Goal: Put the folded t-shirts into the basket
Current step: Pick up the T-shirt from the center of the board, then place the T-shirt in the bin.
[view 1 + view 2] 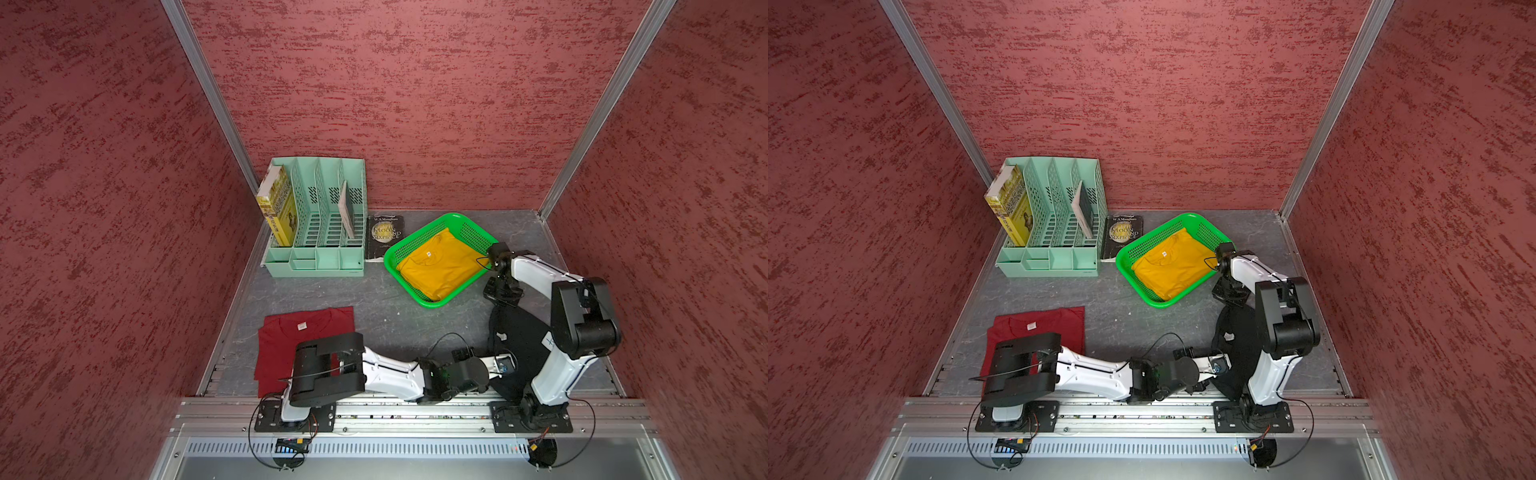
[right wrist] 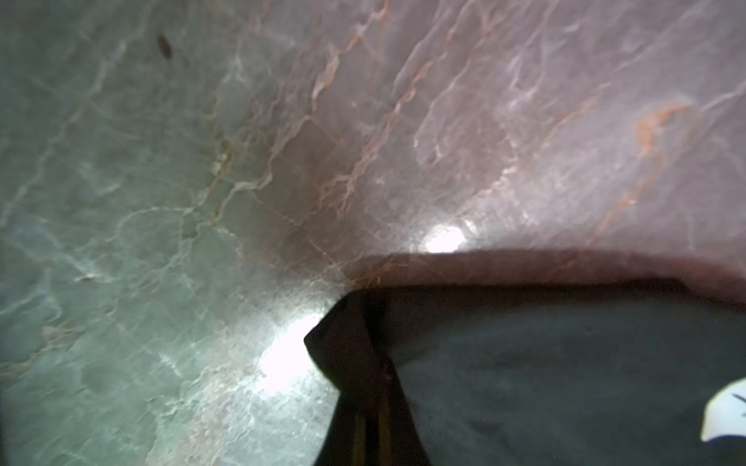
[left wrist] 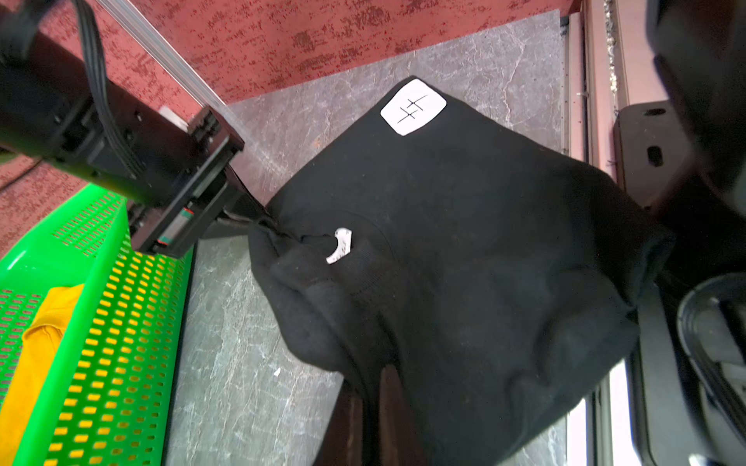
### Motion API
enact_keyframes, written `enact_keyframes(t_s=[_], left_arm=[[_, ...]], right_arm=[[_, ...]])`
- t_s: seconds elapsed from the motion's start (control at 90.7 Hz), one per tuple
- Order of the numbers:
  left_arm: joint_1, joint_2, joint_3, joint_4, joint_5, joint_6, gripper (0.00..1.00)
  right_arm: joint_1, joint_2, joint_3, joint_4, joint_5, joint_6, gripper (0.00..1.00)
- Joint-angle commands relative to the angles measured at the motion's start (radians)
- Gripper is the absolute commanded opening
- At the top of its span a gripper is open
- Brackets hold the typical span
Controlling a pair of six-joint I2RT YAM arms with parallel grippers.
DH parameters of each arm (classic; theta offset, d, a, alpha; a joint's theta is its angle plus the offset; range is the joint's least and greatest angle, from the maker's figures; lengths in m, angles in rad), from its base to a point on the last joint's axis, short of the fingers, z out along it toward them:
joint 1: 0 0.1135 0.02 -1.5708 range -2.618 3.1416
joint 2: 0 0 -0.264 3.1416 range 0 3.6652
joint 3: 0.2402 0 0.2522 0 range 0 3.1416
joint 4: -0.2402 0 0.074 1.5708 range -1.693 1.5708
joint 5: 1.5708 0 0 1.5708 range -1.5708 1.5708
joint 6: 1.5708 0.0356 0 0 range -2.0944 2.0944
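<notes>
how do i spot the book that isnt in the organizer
Find the mint-green file organizer at the back of the table. Between it and the bright-green basket, a black paperback lies flat. The yellow book and the thin book stand in slots instead.

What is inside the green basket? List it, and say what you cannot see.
Only the folded mustard-yellow t-shirt, neck label up, lies inside the basket. It covers most of the bottom, so anything beneath it is hidden.
</notes>
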Motion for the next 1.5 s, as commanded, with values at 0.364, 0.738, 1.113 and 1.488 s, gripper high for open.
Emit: enact_keyframes(t_s=[0.364,0.738,1.113,1.488], left_arm=[[0.295,-0.333,0.11,-0.508,0.524,-0.274,0.0],[0.516,-0.289,0.298,-0.708,0.582,-0.272,0.0],[0.739,-0.194,0.351,-0.732,0.635,-0.25,0.0],[0.812,-0.025,0.349,-0.65,0.403,-0.24,0.0]], right_arm=[[0.007,-0.498,0.099,-0.076,0.013,0.163,0.0],[0.01,-0.221,0.512,-0.157,-0.022,0.212,0.0],[0.123,0.171,0.915,-0.258,0.012,0.325,0.0],[0.144,0.484,1.072,-0.245,-0.036,0.435,0.0]])
